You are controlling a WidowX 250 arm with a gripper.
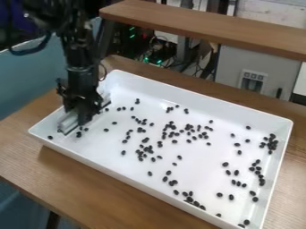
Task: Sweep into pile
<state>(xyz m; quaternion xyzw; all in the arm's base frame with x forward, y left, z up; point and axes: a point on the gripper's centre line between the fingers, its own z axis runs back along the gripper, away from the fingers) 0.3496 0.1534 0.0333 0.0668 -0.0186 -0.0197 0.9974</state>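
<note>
Gripper (81,121), one, black: hangs down at the left end of the tray, inside its walls; whether it is apart, together or clamped on something cannot be told.

Pale flat piece (67,121), one: at the gripper, slanting low over the tray floor, one part showing to its lower left and another to its upper right; partly hidden by the gripper.

Black beans (145,140), many, small, oval: lying in the tray. A few lie close around the gripper, just below it and to its right. Farther right, a broad loose scatter spreads over the middle of the floor. Well apart from the gripper, toward the far right wall, sits a tighter cluster, with a string of others below it. More lie to the gripper's lower right, some along the near wall. No single pile.

Tray (161,189), one, white, rectangular, raised walls: beneath the gripper and extending to its right.

Table (108,188), wood-toned: under the tray.

Wooden shelf (203,27), one: above and to the right of the gripper, beyond the tray.
</note>
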